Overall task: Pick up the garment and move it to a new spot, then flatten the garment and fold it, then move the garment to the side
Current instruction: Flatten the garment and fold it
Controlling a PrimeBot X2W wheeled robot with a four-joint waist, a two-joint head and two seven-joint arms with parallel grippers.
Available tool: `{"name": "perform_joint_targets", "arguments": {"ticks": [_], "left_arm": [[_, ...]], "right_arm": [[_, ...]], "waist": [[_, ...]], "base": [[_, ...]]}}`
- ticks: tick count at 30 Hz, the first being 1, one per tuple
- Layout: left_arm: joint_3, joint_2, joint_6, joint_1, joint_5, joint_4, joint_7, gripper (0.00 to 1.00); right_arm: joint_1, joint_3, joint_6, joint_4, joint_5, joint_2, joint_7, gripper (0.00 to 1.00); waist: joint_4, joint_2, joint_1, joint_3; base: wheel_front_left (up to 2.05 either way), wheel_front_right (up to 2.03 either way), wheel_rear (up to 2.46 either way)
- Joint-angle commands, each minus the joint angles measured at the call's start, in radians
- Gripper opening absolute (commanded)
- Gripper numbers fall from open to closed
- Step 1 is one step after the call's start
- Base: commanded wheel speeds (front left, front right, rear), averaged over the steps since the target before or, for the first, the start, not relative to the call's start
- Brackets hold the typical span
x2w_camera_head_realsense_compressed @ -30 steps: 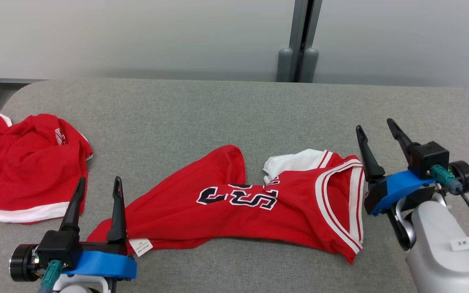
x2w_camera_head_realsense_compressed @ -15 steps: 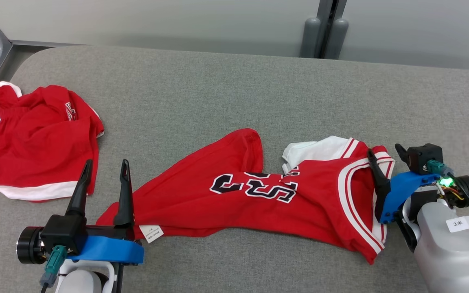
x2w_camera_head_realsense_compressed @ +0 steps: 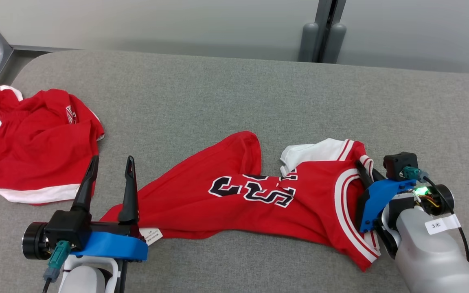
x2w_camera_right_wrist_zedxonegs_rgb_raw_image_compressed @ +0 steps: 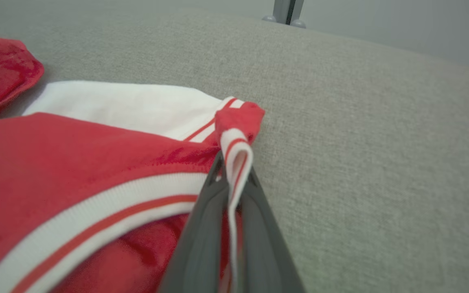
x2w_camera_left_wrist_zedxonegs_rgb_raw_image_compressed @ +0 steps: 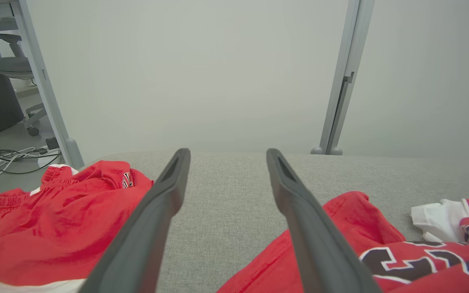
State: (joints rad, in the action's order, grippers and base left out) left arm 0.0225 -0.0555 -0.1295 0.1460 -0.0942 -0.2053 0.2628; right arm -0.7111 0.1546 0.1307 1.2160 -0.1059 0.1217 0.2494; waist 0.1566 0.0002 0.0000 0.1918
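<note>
Red jersey (x2w_camera_head_realsense_compressed: 259, 203) lies crumpled across centre-right of grey table (x2w_camera_head_realsense_compressed: 218, 93), lettering up. R gripper (x2w_camera_right_wrist_zedxonegs_rgb_raw_image_compressed: 234, 165) is closed on the white-and-red striped trim at jersey's shoulder edge. L gripper (x2w_camera_head_realsense_compressed: 112, 159) is wide open, holding nothing, by the hem w/ label. Second red garment (x2w_camera_head_realsense_compressed: 35, 150) lies far left.

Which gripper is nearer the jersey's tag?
Left. The left gripper stands open just beside the tag at one end of the jersey; the right gripper is shut on the striped trim at the other end.
</note>
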Motion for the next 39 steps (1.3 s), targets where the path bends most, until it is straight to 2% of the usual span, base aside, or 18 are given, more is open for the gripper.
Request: {"name": "perform_joint_targets", "arguments": {"ticks": [1, 7, 8, 12, 18, 26, 32, 39], "left_arm": [[-0.003, 0.001, -0.001, -0.009, 0.000, -0.002, 0.003, 1.00], [-0.026, 0.002, -0.001, -0.042, 0.001, 0.003, 0.003, 1.00], [-0.026, 0.002, -0.001, -0.042, 0.001, 0.003, 0.003, 1.00], [-0.035, 0.001, -0.001, -0.060, 0.003, 0.008, 0.003, 1.00], [-0.060, 0.001, -0.001, -0.084, 0.003, 0.017, 0.003, 1.00], [-0.065, 0.001, -0.001, -0.105, -0.001, 0.019, 0.003, 1.00], [-0.064, 0.000, -0.001, -0.107, -0.004, 0.021, 0.003, 1.00], [-0.070, -0.007, -0.002, -0.113, -0.007, 0.025, 0.003, 1.00]], "right_arm": [[0.006, 0.017, 0.000, -0.035, -0.021, 0.001, 0.012, 0.00], [0.108, 0.077, 0.000, -0.294, -0.087, 0.008, 0.016, 0.00], [0.108, 0.077, 0.000, -0.294, -0.087, 0.008, 0.016, 0.00], [0.196, 0.120, 0.000, -0.498, -0.107, 0.021, 0.016, 0.00], [0.324, 0.175, 0.000, -0.765, -0.083, 0.026, 0.016, 0.00], [0.482, 0.240, 0.000, -1.031, -0.055, 0.021, 0.011, 0.00], [0.609, 0.266, 0.000, -1.252, -0.059, 0.000, -0.049, 0.00], [0.728, 0.318, 0.000, -1.529, -0.078, -0.025, -0.173, 0.00]], "waist": [[-0.012, -0.0002, 0.0000, -0.017], [-0.044, -0.0002, 0.0000, -0.061], [-0.044, -0.0002, 0.0000, -0.061], [-0.068, -0.0002, 0.0000, -0.079], [-0.107, -0.0002, 0.0000, -0.098], [-0.147, -0.0002, 0.0000, -0.117], [-0.162, -0.0002, 0.0000, -0.123], [-0.178, -0.0002, 0.0000, -0.124]], "base": [[0.00, 0.00, 0.00], [0.00, 0.00, 0.00], [0.00, 0.00, 0.00], [0.00, 0.00, 0.00], [0.00, 0.00, 0.00], [0.00, 0.00, 0.00], [0.00, 0.00, 0.00], [0.00, 0.00, 0.00]]}}
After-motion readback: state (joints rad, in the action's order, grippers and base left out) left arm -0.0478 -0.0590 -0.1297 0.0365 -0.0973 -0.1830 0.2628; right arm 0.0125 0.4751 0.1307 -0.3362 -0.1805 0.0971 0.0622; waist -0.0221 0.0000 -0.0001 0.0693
